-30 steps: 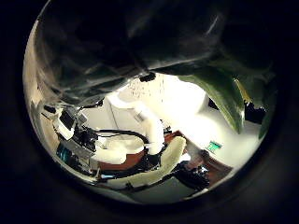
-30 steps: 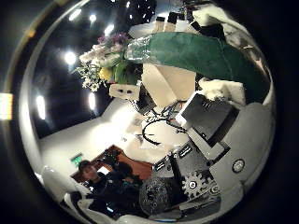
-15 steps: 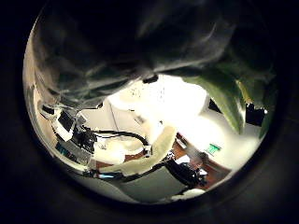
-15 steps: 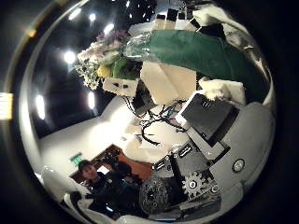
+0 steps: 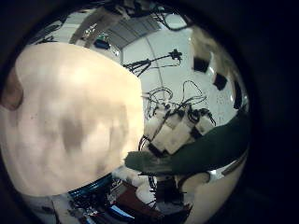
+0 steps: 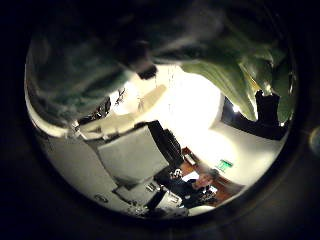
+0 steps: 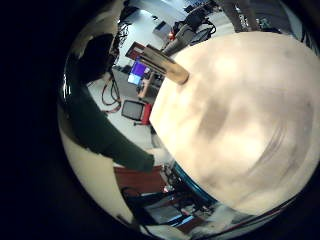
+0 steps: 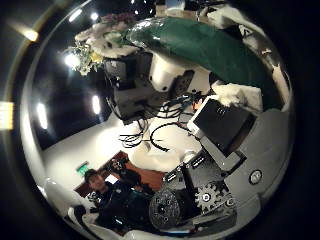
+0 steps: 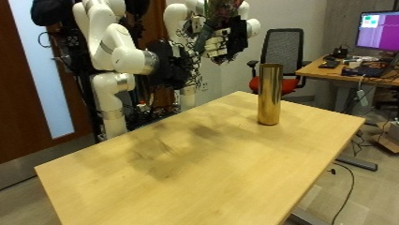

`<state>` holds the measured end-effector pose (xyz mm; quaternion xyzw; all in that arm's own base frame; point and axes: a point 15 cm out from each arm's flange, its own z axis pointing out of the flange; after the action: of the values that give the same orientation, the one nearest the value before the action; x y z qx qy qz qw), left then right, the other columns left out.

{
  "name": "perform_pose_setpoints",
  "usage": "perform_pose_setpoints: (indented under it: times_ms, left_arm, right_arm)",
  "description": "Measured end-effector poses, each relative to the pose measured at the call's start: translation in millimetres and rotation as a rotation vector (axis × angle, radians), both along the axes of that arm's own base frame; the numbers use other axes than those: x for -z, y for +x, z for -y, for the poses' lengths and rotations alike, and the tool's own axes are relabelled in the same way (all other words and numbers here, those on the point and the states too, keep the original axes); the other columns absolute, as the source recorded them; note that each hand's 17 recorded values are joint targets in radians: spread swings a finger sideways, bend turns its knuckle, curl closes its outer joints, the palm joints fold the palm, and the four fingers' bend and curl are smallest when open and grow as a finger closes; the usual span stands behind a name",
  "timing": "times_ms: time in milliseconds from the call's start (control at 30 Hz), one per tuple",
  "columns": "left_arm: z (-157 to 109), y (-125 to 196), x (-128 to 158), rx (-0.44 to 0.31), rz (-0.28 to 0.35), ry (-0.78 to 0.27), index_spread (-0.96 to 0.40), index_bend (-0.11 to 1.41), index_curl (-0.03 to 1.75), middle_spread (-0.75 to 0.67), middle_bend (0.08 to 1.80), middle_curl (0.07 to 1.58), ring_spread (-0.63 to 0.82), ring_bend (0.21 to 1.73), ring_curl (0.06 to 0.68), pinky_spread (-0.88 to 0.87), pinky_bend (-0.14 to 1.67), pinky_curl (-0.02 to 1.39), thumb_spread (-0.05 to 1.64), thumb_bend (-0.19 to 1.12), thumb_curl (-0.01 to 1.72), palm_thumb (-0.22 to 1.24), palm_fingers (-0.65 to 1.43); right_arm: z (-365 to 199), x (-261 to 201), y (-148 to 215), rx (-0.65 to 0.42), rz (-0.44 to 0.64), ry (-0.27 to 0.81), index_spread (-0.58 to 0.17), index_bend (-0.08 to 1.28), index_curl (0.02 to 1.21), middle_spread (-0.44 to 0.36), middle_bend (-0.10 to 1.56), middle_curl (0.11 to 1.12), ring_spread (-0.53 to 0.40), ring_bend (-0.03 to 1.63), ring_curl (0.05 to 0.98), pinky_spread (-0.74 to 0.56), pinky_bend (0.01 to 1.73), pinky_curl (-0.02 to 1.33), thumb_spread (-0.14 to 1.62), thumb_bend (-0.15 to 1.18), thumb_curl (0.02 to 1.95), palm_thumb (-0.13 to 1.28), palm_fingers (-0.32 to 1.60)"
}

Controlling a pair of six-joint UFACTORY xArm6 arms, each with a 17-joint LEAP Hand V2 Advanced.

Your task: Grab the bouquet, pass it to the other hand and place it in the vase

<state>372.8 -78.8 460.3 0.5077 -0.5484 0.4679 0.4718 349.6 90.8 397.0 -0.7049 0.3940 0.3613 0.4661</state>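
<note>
In the outside view the bouquet [image 9: 229,9] is held high above the table's far edge, between my two hands. My right hand [image 9: 190,58] and left hand [image 9: 234,39] are close together there. In the right thumb side palm view the bouquet's green wrap [image 8: 200,45] lies across my right hand's fingers, with pale flowers [image 8: 90,45] at its end. My left hand [image 8: 140,80] is right under the wrap. In the left thumb side palm view, wrap and leaves [image 6: 240,80] fill much of the picture. The tall gold vase [image 9: 267,92] stands upright on the table.
The wooden table [image 9: 212,159] stretches below both hands. It also shows in the left little finger side palm view [image 5: 65,121]. The right little finger side palm view shows it [image 7: 240,120] with the vase [image 7: 165,65]. An office chair [image 9: 289,52] and a desk [image 9: 362,70] stand behind.
My left hand has moved up close under the bouquet. In the left thumb side palm view the other hand now looks much nearer. The right hand keeps hold of the wrap.
</note>
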Motion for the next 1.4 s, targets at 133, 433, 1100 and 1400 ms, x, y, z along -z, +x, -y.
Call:
perform_pose_setpoints:
  times_ms: [133,433,1100,1400]
  left_arm:
    - [-3.6,2.6,-2.4,-0.036,-0.009,-0.077,-0.2,0.18,0.37,-0.48,0.82,0.91,-0.49,1.29,0.422,-0.68,1.09,0.49,0.9,-0.01,0.35,0.5,0.99]
    - [-11.1,3.5,-7.9,-0.061,0.028,-0.101,-0.56,0.45,0.74,-0.59,0.89,1.1,-0.44,1.39,0.496,-0.63,1.18,0.52,0.79,0.01,0.48,0.94,1.15]
    - [-34.4,-5.9,-51.8,-0.181,0.246,-0.001,-0.75,0.32,1.3,-0.57,1.02,1.09,-0.43,1.39,0.528,-0.62,1.09,0.55,0.15,-0.02,0.81,1.11,1.09]
    - [-68.0,-18.7,-83.4,-0.28,0.327,0.081,-0.76,0.27,1.42,-0.54,1.04,1.06,-0.43,1.39,0.534,-0.63,1.07,0.56,0.13,-0.02,0.86,1.11,1.11]
  right_arm:
    - [0.3,-0.3,-0.2,0.006,0.004,-0.003,-0.222,1.1,0.93,-0.142,1.34,0.84,-0.192,1.43,0.688,-0.31,1.05,1.05,0.08,-0.02,0.88,1.14,1.12]
    - [6.3,-2.6,4.2,0.06,0.038,-0.062,-0.253,0.84,0.88,-0.169,1.14,0.79,-0.216,1.36,0.639,-0.33,1.17,0.97,0.61,-0.06,0.76,0.89,0.99]
    - [25.9,1.7,8.1,0.126,0.012,-0.054,-0.362,0.19,0.44,0.047,0.27,0.39,0.162,0.6,0.278,0.38,0.61,0.51,0.93,-0.03,0.46,0.76,-0.03]
    - [35.5,2.9,8.8,0.151,0.0,-0.062,-0.351,0.17,0.34,0.074,0.19,0.34,0.205,0.49,0.237,0.44,0.51,0.4,0.93,-0.03,0.43,0.76,0.05]
